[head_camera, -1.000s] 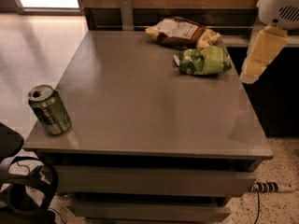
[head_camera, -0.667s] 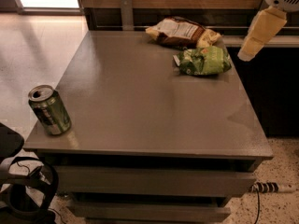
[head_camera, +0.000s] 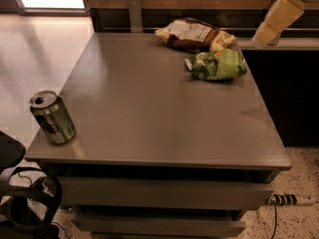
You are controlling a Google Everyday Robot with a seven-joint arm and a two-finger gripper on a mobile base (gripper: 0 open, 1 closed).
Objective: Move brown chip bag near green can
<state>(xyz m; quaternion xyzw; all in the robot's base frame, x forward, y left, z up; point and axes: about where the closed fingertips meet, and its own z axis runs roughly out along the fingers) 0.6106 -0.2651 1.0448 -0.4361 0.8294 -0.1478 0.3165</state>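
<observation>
Camera view: gripper (head_camera: 262, 34) (grip unclear) at upper right, apart from brown chip bag (head_camera: 192, 34).

The table (head_camera: 164, 113) has a smooth grey top with a dull satin sheen, and at its near left corner the green can (head_camera: 52, 117) is glossy metal with a silvery lid. Near the far edge, the brown chip bag (head_camera: 192, 34) and the green chip bag (head_camera: 218, 64) are crinkled, shiny film. The pincer (head_camera: 259, 38), beyond the far right corner, looks like matt cream plastic.
</observation>
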